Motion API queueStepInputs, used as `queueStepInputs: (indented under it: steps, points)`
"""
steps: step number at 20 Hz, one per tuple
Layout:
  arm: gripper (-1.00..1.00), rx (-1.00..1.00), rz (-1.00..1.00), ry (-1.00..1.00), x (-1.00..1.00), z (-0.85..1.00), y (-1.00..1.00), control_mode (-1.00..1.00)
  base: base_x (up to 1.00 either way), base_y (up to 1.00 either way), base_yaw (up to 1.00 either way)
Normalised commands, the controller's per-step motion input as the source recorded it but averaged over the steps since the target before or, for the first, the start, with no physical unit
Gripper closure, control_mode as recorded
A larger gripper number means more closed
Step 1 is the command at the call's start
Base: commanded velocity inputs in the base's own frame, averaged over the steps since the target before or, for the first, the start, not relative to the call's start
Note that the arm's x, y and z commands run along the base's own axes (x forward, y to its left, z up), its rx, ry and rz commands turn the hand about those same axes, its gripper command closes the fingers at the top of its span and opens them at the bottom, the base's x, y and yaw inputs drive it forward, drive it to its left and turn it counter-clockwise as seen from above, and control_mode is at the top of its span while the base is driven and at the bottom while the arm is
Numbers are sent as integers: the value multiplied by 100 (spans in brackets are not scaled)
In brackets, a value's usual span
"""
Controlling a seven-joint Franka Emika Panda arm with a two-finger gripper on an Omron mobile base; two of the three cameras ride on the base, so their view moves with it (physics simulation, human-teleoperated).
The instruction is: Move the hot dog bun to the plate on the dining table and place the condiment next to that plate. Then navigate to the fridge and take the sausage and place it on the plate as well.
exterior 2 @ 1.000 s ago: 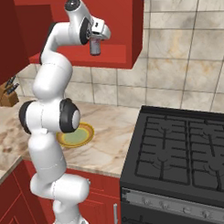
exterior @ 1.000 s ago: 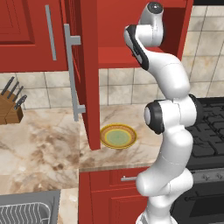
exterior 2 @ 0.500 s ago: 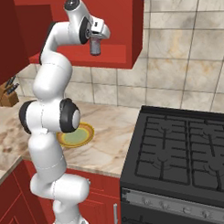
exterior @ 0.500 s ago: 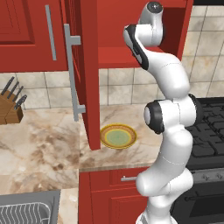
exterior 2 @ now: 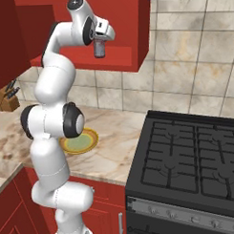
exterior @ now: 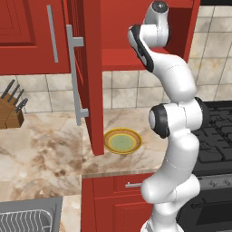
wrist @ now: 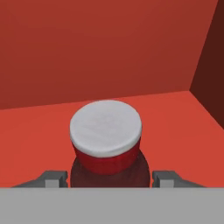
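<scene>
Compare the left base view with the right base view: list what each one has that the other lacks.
Left base view alone: the open cabinet door with its bar handle and a sink corner. Right base view alone: the gripper inside the red wall cabinet, open around a jar-like condiment, and the black range's full top. Both: the arm, the yellow-rimmed plate, the knife block and the marble worktop.

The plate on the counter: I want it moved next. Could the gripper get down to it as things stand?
Probably not yet: the gripper is up in the cabinet, open around the condiment bottle. The plate lies uncovered beside the open cabinet door.
</scene>
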Motion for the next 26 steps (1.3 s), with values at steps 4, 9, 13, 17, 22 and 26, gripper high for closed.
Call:
queueStepInputs:
  steps: [4,9,13,17,22,26]
  points:
    - [100,0,0,-4,-18,-4,0,-100,0,0,0]
    - [100,0,-1,-13,-81,0,0,-100,0,0,0]
    - [100,2,-4,-17,-100,2,5,-100,0,0,0]
    - [100,3,-1,-17,-100,5,5,-100,0,0,0]
    - [100,6,-1,-15,-100,10,0,-100,0,0,0]
    - [100,6,-1,-6,-100,9,0,-100,0,0,0]
